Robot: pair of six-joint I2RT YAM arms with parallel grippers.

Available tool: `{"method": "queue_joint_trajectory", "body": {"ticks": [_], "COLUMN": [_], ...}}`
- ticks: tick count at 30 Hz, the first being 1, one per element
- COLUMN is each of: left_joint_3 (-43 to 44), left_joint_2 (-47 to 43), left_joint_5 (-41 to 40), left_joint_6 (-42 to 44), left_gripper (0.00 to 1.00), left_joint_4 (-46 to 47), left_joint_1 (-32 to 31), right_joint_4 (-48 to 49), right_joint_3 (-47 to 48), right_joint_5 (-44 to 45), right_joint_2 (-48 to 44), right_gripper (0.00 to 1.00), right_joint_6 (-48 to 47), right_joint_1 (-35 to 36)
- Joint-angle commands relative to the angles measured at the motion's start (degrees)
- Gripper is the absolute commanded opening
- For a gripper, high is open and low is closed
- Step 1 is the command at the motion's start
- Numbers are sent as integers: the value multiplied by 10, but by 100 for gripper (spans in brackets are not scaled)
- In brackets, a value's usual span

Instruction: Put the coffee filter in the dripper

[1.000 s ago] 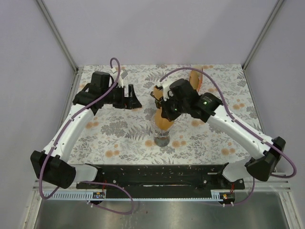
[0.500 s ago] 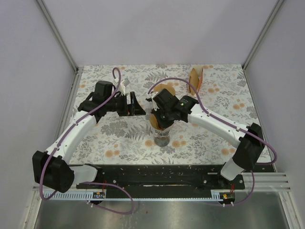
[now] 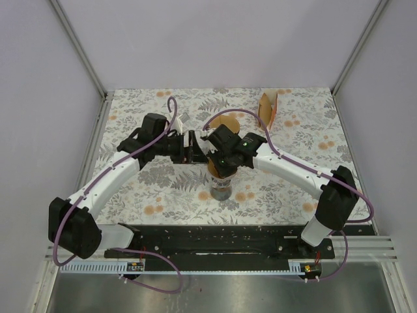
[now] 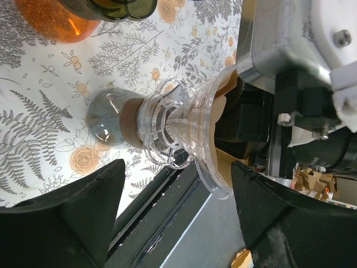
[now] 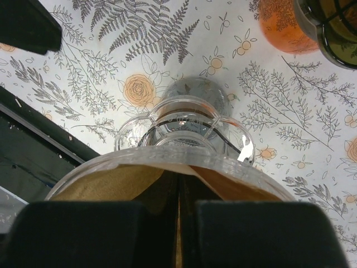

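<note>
Clear cone dripper (image 4: pixel 192 131) is seen as glossy, smooth glass or plastic; brown paper coffee filter (image 5: pixel 100 181) is seen matt, finely grained; floral-print table (image 3: pixel 163 189) surface is seen matt.

Fixed camera high above looking down, both wrist cameras close on the shared dripper (image 4: pixel 192 129)

Left gripper (image 3: pixel 195 149) now further right, just beside the clear plastic dripper (image 4: pixel 192 134), its jaws slightly narrower, right gripper (image 5: pixel 178 206) lower and nearer the arms' bases, brown paper filter (image 5: pixel 111 181) sunk deeper into the dripper.
</note>
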Motion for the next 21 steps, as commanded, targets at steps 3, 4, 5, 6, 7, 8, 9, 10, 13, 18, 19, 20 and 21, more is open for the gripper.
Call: {"method": "queue_joint_trajectory", "body": {"ticks": [3,4,5,6,7,8,9,10,13,18,19,20,21], "left_joint_3": [18,22,28,31,35,35,35,35,36,42,42,42,42], "left_joint_2": [21,27,33,36,39,42,45,47,54,68,69,68,68], "left_joint_5": [1,5,6,8,8,7,6,5,3,7,7,7,7], "left_joint_6": [-15,-16,-15,-15,-15,-15,-17,-18,-19,-17,-15,-15,-15], "left_gripper": [77,76,75,73,72,69,67,66,61,45,41,36,33], "left_joint_4": [33,29,25,23,22,22,22,22,22,13,12,12,12], "left_joint_1": [-17,-17,-17,-17,-16,-18,-19,-20,-24,-26,-26,-27,-28], "right_joint_4": [16,15,13,9,6,5,3,2,-5,-18,-19,-18,-18], "right_joint_3": [-18,-21,-23,-25,-29,-30,-33,-34,-33,-22,-21,-20,-21], "right_joint_5": [5,8,9,8,6,5,2,1,2,-4,-4,-4,-4], "right_joint_2": [14,14,17,17,18,20,21,22,31,46,46,46,46], "right_gripper": [0,0,0,0,0,0,0,0,0,0,0,0,0], "right_joint_6": [11,11,13,14,17,19,20,22,25,23,21,21,21], "right_joint_1": [6,5,6,6,6,6,6,6,6,6,6,6,6]}}
